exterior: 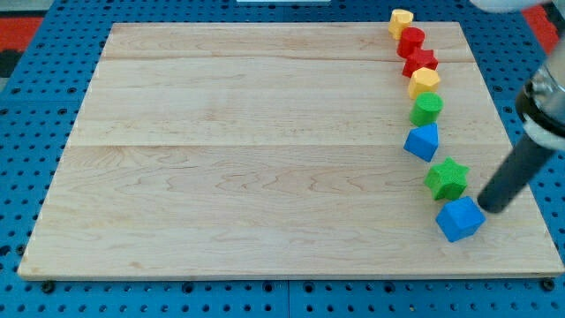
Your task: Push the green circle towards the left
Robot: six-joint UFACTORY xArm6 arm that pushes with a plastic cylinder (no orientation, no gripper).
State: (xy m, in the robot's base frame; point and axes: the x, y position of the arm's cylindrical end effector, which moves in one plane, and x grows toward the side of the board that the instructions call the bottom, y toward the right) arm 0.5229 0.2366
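The green circle sits on the wooden board near the view's right, in a curved line of blocks. Above it lie a yellow block, a red star, a red block and a yellow block. Below it lie a blue block, a green star and a blue block. My tip is at the view's lower right, just right of the lower blue block and the green star, well below the green circle.
The board rests on a blue pegboard table. The arm's dark rod and grey housing come in from the view's right edge. The board's right edge runs close to the tip.
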